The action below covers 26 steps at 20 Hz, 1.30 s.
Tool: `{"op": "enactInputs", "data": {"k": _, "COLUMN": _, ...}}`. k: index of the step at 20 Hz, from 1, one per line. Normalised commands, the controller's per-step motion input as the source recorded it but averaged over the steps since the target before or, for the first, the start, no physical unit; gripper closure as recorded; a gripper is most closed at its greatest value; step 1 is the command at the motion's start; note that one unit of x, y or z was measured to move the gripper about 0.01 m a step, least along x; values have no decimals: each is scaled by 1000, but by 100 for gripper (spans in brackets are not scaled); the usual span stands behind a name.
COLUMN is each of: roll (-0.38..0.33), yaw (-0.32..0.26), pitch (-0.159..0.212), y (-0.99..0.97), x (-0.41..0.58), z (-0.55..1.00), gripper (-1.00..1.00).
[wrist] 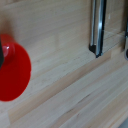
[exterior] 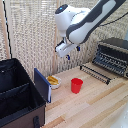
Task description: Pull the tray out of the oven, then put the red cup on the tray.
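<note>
While hand (exterior: 67, 55) hovers, red cup (exterior: 76, 85) beside bowl (exterior: 53, 81), black case (exterior: 20, 95) near.

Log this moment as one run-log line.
gripper: above table, holding nothing, jaws open | oven: door down | tray: not clearly visible | red cup: upright on table, not on tray
</note>
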Motion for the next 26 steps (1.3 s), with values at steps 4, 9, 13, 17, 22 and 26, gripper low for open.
{"op": "enactInputs", "data": {"k": 4, "roll": -284, "yaw": 39, "pitch": -56, "y": -486, "x": 287, "z": -24, "gripper": -100}}
{"op": "enactInputs", "data": {"k": 9, "roll": -276, "yaw": 80, "pitch": -17, "y": -449, "x": 218, "z": -111, "gripper": -100}}
{"op": "enactInputs", "data": {"k": 13, "roll": -291, "yaw": 93, "pitch": -2, "y": -394, "x": 169, "z": -181, "gripper": -100}}
{"op": "enactInputs", "data": {"k": 17, "roll": -307, "yaw": 93, "pitch": -5, "y": -375, "x": 66, "z": -128, "gripper": -100}}
{"op": "enactInputs", "data": {"k": 22, "roll": -272, "yaw": 85, "pitch": -2, "y": -514, "x": 5, "z": -44, "gripper": -100}}
{"op": "enactInputs", "data": {"k": 26, "roll": -212, "yaw": 91, "pitch": 2, "y": -624, "x": 40, "z": -90, "gripper": -100}}
